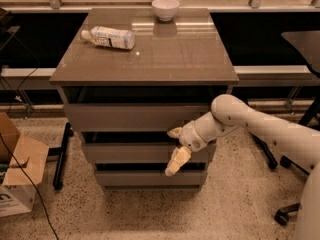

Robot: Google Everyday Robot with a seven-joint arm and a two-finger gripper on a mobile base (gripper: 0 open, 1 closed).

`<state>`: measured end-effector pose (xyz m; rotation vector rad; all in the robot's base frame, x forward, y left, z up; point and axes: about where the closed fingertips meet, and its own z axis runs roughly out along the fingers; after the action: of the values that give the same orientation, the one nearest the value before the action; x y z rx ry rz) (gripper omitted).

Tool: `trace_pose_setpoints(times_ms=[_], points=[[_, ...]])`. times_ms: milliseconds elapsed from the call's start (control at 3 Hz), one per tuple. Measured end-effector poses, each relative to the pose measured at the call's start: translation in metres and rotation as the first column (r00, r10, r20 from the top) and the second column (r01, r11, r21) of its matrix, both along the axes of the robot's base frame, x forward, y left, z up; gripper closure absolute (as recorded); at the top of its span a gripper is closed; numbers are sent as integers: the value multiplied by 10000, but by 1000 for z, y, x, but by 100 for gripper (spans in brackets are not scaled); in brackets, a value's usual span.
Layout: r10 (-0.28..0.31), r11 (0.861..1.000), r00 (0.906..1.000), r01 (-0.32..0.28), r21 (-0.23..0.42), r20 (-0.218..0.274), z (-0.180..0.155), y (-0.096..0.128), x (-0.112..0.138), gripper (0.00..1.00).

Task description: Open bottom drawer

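Hovering spread wide, the hand [168,153] sits just above the bottom drawer [140,178] front

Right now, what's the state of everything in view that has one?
bottom drawer: shut
middle drawer: shut
top drawer: shut
gripper: pointing down in front of the middle drawer, tip near the bottom drawer's upper edge
bottle: lying on its side on the cabinet top
bowl: upright, at the back edge
box: flaps open, on the floor
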<state>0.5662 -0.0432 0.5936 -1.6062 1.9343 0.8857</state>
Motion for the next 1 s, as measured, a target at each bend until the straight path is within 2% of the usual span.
trace_pose_setpoints(times_ms=[333,667,1000], points=[[79,9999,9995,-76,115,-318,-15,2,-3,0],[85,9994,9980,-106,-329,-624,-31,10,-8,0],[21,9989,9962,-63,-475,-875,-67,22,-17,0]])
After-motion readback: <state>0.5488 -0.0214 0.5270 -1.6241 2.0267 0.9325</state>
